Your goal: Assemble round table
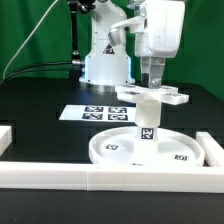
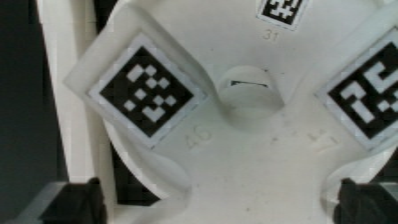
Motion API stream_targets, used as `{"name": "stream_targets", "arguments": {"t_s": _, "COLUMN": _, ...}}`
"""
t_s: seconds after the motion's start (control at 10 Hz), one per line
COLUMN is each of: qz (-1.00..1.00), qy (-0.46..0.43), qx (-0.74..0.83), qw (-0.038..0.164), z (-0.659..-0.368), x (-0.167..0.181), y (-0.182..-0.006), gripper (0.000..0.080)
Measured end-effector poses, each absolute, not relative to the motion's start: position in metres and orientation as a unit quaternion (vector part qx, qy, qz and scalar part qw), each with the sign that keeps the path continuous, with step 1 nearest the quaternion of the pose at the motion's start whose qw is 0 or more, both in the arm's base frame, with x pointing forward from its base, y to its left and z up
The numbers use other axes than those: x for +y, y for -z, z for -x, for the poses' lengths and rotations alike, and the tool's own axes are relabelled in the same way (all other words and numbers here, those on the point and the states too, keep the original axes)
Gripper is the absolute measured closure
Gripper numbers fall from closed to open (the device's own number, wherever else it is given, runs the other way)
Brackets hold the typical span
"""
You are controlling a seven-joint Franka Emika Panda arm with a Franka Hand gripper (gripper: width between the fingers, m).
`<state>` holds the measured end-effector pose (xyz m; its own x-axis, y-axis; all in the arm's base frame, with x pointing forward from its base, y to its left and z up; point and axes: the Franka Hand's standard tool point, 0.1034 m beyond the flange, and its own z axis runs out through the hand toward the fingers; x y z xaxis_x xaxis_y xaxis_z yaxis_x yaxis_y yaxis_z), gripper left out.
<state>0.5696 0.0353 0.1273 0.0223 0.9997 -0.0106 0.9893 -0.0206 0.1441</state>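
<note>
The large rimmed round disc lies flat on the black table. The short thick leg stands upright on its middle. The cross-shaped foot piece sits on top of the leg. In the wrist view the foot piece fills the frame, with tags on its arms and a solid centre. My gripper hangs straight above the foot piece. In the wrist view my gripper is open, with one dark finger on each side of the foot piece's centre. A gap shows at one finger.
The marker board lies behind the disc. Long white bars edge the work area at the front, the exterior view's left and right. The arm's white base stands at the back.
</note>
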Motion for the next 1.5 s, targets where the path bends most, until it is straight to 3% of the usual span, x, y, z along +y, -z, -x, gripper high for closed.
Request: {"name": "stream_targets", "arguments": {"t_s": 1.5, "qz": -0.763, "qy": -0.044, "qx": 0.643, "qw": 0.052, "z": -0.563, "x": 0.041, "y": -0.119, "gripper": 0.0151}}
